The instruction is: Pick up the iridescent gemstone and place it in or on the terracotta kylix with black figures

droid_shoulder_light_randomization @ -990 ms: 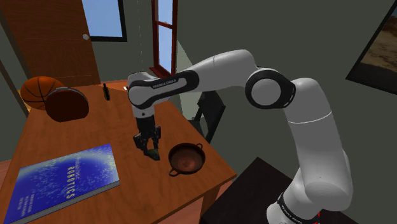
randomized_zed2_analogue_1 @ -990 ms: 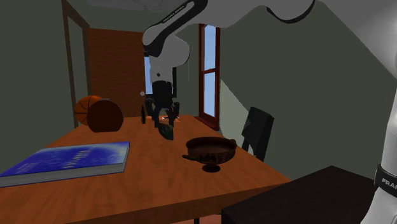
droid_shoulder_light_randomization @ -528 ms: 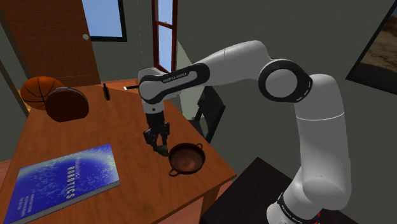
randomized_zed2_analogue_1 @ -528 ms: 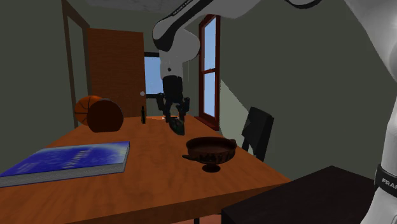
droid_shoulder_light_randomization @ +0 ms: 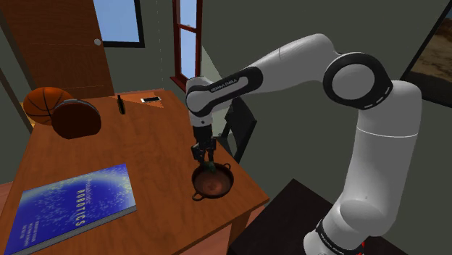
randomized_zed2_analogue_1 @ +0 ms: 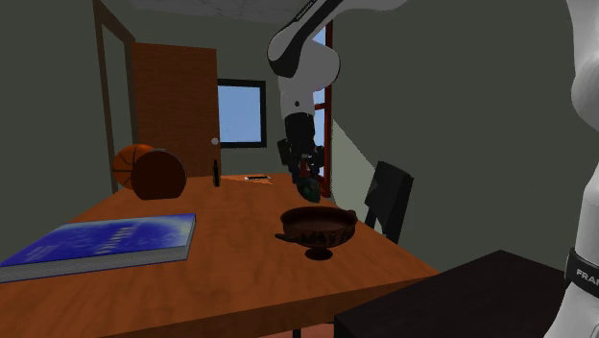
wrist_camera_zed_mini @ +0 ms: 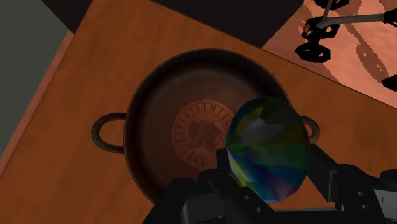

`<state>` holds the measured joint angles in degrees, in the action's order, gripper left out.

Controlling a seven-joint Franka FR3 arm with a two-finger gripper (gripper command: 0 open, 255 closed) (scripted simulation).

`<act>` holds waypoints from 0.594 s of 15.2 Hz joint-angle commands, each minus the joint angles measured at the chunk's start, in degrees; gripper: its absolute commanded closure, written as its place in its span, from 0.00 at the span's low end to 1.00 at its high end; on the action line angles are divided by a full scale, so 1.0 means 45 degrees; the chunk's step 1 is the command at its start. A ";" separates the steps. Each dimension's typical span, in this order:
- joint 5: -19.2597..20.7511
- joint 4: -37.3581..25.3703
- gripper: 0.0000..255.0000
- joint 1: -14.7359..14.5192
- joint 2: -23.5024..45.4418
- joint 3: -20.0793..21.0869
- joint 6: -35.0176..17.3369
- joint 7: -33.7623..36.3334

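White Franka arm (droid_shoulder_light_randomization: 304, 69) reaching from its stand over a wooden table (droid_shoulder_light_randomization: 145, 141). In the shoulder view a blue book (droid_shoulder_light_randomization: 72, 203) lies at the table's near end and a basketball (droid_shoulder_light_randomization: 42, 100) sits at the far end. The brown two-handled kylix (droid_shoulder_light_randomization: 212, 181) stands upright near the table's edge. The black gripper (droid_shoulder_light_randomization: 206, 158) hangs directly above its bowl, fingers clamped on the multicoloured faceted gemstone (wrist_camera_zed_mini: 270, 149), which is held in the air clear of the bowl.
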<state>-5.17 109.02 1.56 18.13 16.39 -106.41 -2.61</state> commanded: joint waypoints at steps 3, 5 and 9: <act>0.0008 0.0838 1.00 0.0201 -0.0149 -0.0115 -0.0653 -0.0368; 0.0050 0.0934 1.00 0.0181 0.0051 -0.0131 -0.0943 -0.0373; 0.0140 0.1093 1.00 0.0139 0.0475 -0.0171 -0.1516 -0.0379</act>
<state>-4.67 113.67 2.18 19.80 15.70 -112.49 -4.21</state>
